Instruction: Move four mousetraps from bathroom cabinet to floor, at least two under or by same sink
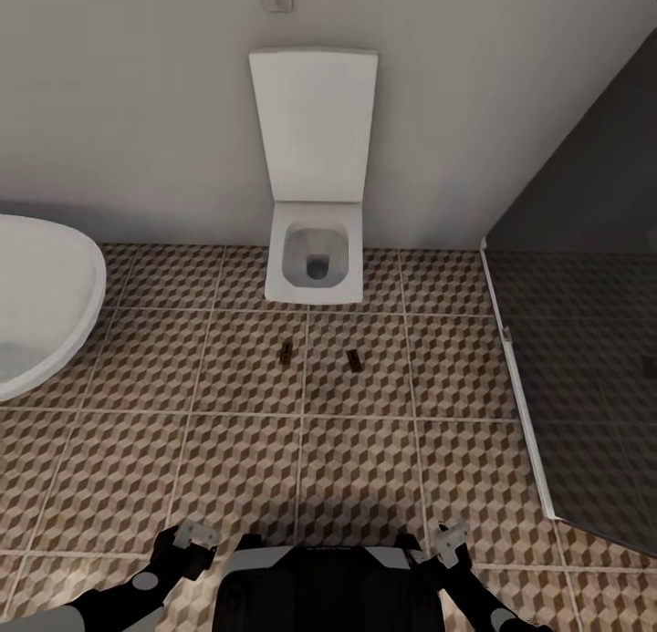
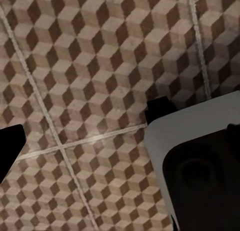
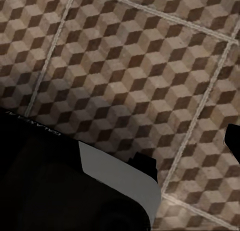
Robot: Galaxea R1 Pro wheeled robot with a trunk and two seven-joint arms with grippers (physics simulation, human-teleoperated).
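Two mousetraps lie on the bathroom floor (image 1: pixel 356 468) in front of the toilet: one mousetrap (image 1: pixel 286 350) to the left, the other mousetrap (image 1: pixel 353 359) a tile-width to its right. Both are small, dark and flat at this distance. My left gripper (image 1: pixel 196 533) and right gripper (image 1: pixel 450 536) hang low beside my base, far short of the traps. In the left wrist view a dark fingertip (image 2: pixel 10 151) stands well off to one side with only patterned tile ahead. A right fingertip (image 3: pixel 234 136) likewise sits at the frame's side. Both grippers are open and hold nothing. The cabinet and the sink are out of view.
A square white toilet (image 1: pixel 315 249) stands against the back wall with its lid up. An oval white bathtub (image 1: pixel 36 304) is at the left. A dark glass shower screen (image 1: pixel 584 358) with a white base rail runs along the right. My own base (image 1: pixel 319 586) is at the bottom.
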